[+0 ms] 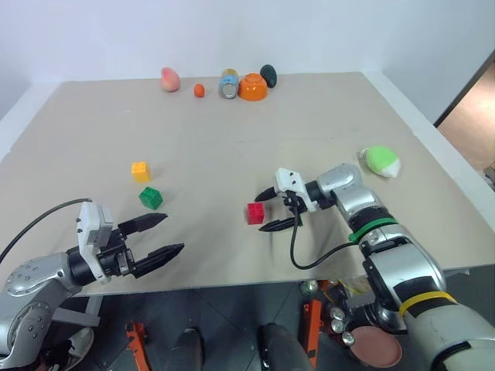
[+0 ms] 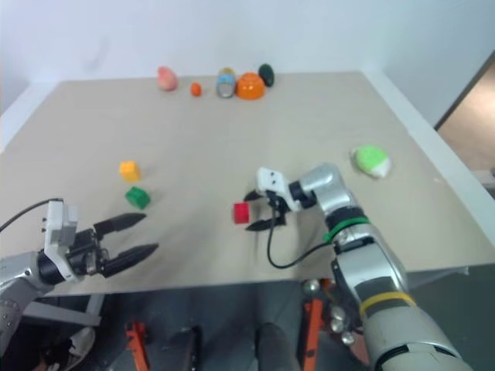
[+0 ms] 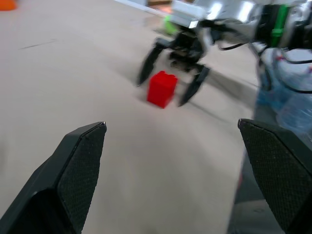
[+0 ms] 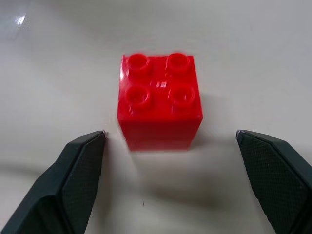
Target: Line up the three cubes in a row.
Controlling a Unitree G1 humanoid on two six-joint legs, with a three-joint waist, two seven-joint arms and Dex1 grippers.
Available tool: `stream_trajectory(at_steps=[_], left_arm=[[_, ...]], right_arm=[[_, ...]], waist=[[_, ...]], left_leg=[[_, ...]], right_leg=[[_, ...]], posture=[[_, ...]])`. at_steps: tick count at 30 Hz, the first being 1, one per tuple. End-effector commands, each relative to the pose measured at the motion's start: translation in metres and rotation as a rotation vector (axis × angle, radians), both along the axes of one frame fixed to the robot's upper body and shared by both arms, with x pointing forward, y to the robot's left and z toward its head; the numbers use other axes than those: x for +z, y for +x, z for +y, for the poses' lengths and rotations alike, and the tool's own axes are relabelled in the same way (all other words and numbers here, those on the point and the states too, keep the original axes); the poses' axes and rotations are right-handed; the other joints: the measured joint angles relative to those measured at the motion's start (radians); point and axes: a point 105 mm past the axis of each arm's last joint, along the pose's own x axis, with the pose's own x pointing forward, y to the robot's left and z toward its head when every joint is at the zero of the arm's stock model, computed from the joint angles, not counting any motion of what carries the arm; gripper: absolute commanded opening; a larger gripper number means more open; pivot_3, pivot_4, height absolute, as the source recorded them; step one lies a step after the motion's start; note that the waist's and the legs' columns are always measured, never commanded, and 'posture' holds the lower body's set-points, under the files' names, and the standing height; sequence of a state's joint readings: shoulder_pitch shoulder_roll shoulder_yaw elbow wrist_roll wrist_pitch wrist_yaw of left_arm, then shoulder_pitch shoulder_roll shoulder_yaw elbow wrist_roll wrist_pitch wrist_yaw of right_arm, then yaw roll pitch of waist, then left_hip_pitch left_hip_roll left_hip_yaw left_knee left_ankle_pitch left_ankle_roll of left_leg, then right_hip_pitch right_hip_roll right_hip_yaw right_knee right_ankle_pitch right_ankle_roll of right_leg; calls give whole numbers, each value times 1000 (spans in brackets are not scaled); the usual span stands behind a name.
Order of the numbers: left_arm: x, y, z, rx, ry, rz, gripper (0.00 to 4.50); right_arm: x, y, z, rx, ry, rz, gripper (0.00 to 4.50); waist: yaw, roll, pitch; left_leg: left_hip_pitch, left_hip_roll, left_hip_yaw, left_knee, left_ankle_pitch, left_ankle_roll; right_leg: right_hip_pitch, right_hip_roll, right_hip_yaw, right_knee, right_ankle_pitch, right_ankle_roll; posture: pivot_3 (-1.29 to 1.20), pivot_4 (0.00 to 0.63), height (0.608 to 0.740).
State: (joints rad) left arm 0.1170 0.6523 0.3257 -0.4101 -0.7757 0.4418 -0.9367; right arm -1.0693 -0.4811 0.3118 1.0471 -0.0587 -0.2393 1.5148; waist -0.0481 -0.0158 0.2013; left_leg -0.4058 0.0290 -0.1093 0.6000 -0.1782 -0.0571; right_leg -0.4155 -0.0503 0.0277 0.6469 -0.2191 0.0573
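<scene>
The red cube (image 1: pixel 255 212) stands on the tan table (image 1: pixel 309 131) near the front middle, studs up. My right gripper (image 1: pixel 271 209) is open just to its right, fingers apart and clear of the cube, which also shows as the red cube (image 4: pixel 159 101) ahead of the spread fingertips (image 4: pixel 85 161). The yellow cube (image 1: pixel 140 171) and the green cube (image 1: pixel 150 198) sit close together at the left, the green one nearer the front. My left gripper (image 1: pixel 164 235) is open at the front left edge, empty, in front of the green cube.
A lime-green and white soft lump (image 1: pixel 382 161) lies at the right. Along the far edge stand a pink fruit (image 1: pixel 170 79), a small orange ball (image 1: pixel 199 90), a can (image 1: pixel 229 83), an orange bowl (image 1: pixel 253 87) and a dark object (image 1: pixel 268 75).
</scene>
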Motion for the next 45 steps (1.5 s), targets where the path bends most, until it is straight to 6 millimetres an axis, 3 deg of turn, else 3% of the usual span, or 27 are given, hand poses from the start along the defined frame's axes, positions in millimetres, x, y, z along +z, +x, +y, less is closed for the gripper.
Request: stream_trajectory(at_steps=[1, 4, 7, 10, 13, 19, 22, 26, 32, 45], left_arm=[[1, -4, 13, 84, -36, 22, 4500], [-6, -7, 25, 194, -85, 48, 4500], [-9, -5, 35, 309, -114, 34, 4500], [-14, 4, 53, 465, -124, 9, 4500], [-21, 14, 71, 614, -141, 3, 4500], [-45, 28, 68, 644, -93, 66, 4500], [-56, 37, 65, 647, -27, 91, 4500], [-65, 54, 56, 613, 66, 81, 4500], [-58, 81, 59, 614, 116, 33, 4500], [-62, 110, 44, 490, 180, 36, 4500]], right_arm=[[17, -3, -36, -1, -79, -6, 4462], [42, 0, -51, -44, -41, -78, 4462], [71, 5, -46, -92, 102, -134, 4462], [112, 8, -22, -130, 371, -193, 4462], [136, -1, 7, -151, 574, -205, 4462], [122, -37, 48, -135, 669, -150, 4462], [114, -46, 57, -140, 678, -129, 4462], [108, -50, 58, -152, 675, -118, 4462], [105, -50, 58, -182, 680, -118, 4462], [107, -50, 55, -219, 707, -114, 4462]], waist=[[3, 0, 0], [1, 0, 0], [-8, 0, 0], [-14, 0, 0], [-14, 1, 0], [5, -1, -1], [8, -1, -1], [6, -1, -1], [4, -1, -1], [9, 0, -1]], left_leg=[[0, 0, 0, 0, 0, 0], [0, 0, 1, 1, 0, -1], [1, 1, 2, 0, 0, 0], [2, 3, 2, 1, 0, 0], [3, 4, 2, 1, 1, 0], [0, 6, 1, 3, 1, 0], [-1, 4, 1, 3, 1, -1], [0, 5, 1, 3, 1, -1], [1, 5, 1, 3, 3, -1], [1, 6, 1, 2, 4, -2]], right_leg=[[0, 0, 0, 0, 0, 0], [-1, -1, 0, 0, 0, 0], [-1, 0, 1, 0, 1, -3], [-2, 2, 1, 1, 4, -4], [-2, 5, 2, 2, 5, -5], [-2, 7, 2, 2, 4, -4], [-3, 6, 2, 2, 4, -3], [-3, 6, 2, 2, 6, -5], [-3, 7, 2, 2, 8, -5], [-3, 7, 2, 2, 8, -4]], posture=[[0, 150, 738], [0, 150, 738], [0, 150, 738], [0, 150, 738], [0, 150, 738], [0, 150, 738], [0, 150, 738], [0, 150, 738], [0, 150, 738], [0, 150, 738]])
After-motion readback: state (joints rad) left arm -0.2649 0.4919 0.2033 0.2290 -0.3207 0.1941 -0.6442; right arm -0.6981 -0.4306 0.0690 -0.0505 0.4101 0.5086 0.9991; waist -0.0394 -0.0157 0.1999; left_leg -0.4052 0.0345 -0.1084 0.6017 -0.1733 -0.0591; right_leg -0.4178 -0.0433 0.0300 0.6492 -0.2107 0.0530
